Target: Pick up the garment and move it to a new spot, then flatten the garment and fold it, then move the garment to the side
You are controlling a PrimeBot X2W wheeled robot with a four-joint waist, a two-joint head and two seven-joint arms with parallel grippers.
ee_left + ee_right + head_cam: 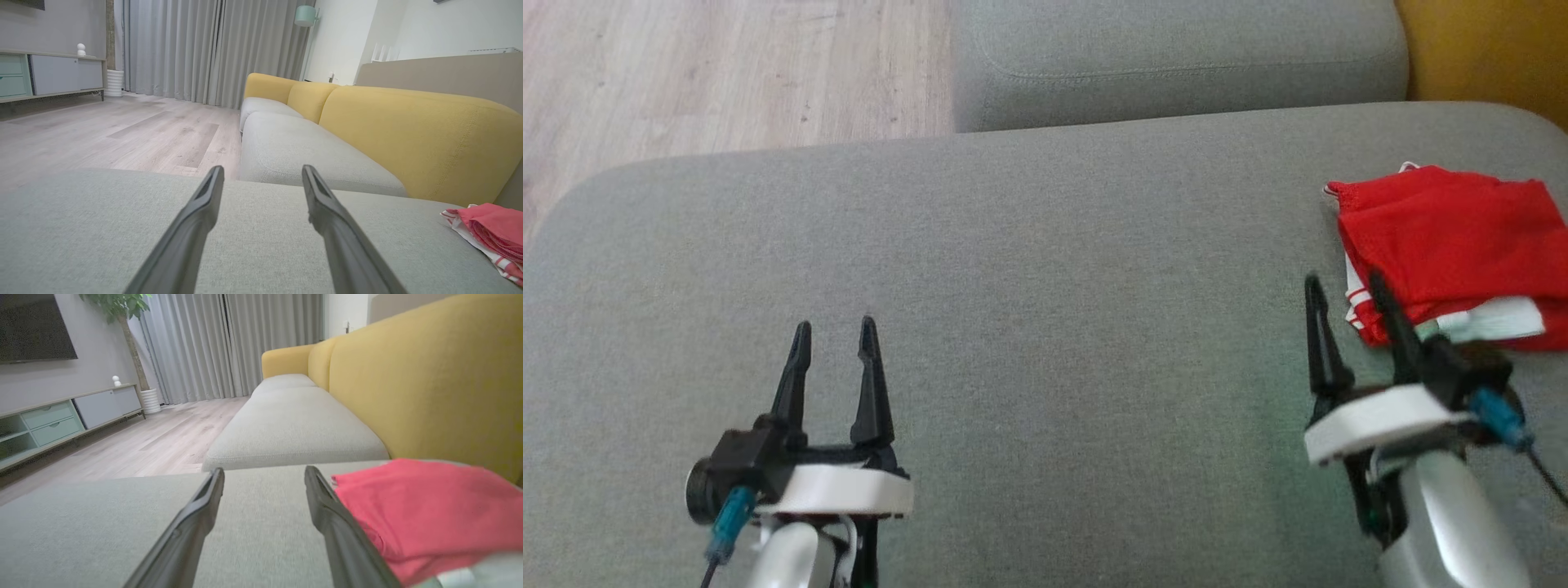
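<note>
We see the red garment (pixel 1454 237) folded on the grey sofa seat (pixel 1045 245). Our R hand (pixel 1343 282), fingers apart & empty, is just beside it; L hand (pixel 836 327), also apart, well away.

Garment (pixel 1454 237) partly beyond frame edge
</note>
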